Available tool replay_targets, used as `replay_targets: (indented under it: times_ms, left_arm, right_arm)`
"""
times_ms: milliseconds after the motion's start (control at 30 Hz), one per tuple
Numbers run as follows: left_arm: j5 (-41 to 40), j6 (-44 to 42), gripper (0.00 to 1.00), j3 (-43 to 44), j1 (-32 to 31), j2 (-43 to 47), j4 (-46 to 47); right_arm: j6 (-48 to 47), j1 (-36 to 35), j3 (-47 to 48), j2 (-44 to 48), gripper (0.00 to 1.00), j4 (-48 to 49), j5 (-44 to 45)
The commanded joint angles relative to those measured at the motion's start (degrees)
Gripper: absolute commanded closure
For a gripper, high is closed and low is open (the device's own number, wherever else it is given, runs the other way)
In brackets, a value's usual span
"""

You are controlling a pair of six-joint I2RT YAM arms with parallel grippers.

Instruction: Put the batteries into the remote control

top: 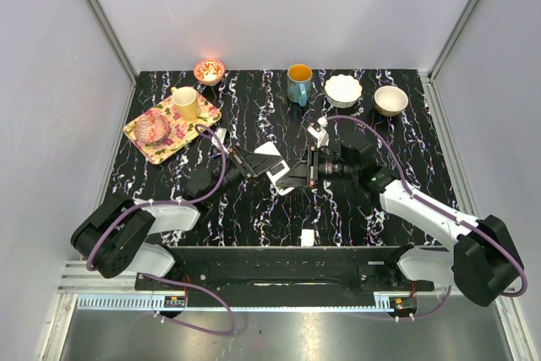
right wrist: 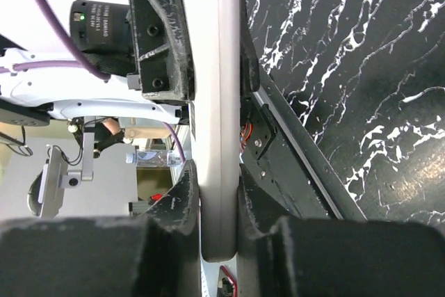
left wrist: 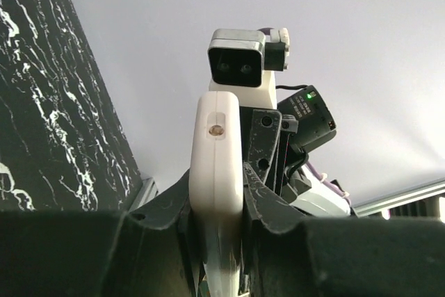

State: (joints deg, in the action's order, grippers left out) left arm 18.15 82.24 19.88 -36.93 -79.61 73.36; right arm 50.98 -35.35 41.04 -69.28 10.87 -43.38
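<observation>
From above, we see the left gripper (top: 260,164) and the right gripper (top: 297,172) meeting nose to nose over the middle of the black marbled table (top: 254,217), with the white remote control (top: 277,178) between them.

In the left wrist view, the left gripper (left wrist: 219,203) pinches the remote control (left wrist: 217,151) edge-on, and its end sticks out past the fingertips.

In the right wrist view, the right gripper (right wrist: 219,196) presses on the remote control (right wrist: 219,102) from both sides.

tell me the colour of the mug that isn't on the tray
Teal-blue outside, orange inside; the mug shows only in the top external view.
</observation>
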Motion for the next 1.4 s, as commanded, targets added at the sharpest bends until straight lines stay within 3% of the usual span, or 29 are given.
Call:
replay_targets:
  times_ms: [0, 33, 67, 233, 533, 900, 1000, 1267, 1367]
  left_arm:
    - [-0.58, -2.08, 0.92, 1.56, 0.54, -0.10, 5.91]
    - [0.03, -1.99, 0.80, 1.91, 0.54, -0.62, 6.00]
    - [0.91, -1.82, 0.75, 2.35, 0.54, -1.07, 6.18]
    - [5.40, 0.99, 0.62, 3.76, 0.45, -4.93, 12.32]
    - [7.16, 0.73, 0.61, 3.24, -0.16, -4.41, 12.68]
    - [6.19, 0.91, 0.54, 3.15, -2.89, -5.29, 15.14]
    - [5.84, 1.26, 0.58, 3.50, -3.41, -6.08, 15.84]
    - [4.70, 2.84, 1.00, 2.80, -3.77, -8.28, 19.89]
    - [3.91, 2.84, 1.00, 2.27, -3.68, -8.19, 20.07]
  right_arm:
    - [0.79, 0.20, 0.01, 0.55, 1.00, 1.87, -1.62]
    - [0.61, 0.20, 0.01, 0.11, 1.00, 1.87, -2.23]
    - [0.52, 0.20, 0.18, -0.07, 1.00, 1.87, -2.50]
    - [-1.23, 0.55, 1.76, -0.33, 1.00, -0.15, -3.47]
    - [-2.64, 1.95, 2.56, -0.16, 1.00, -1.82, -3.82]
    - [2.45, 2.75, -0.61, -0.60, 1.00, 6.96, -5.31]
    - [2.98, 2.75, -0.87, -0.95, 1.00, 7.93, -5.49]
    - [4.30, 3.18, -2.10, -1.12, 1.00, 10.13, -6.63]
    - [4.30, 3.62, -2.45, -0.77, 0.98, 9.96, -7.60]
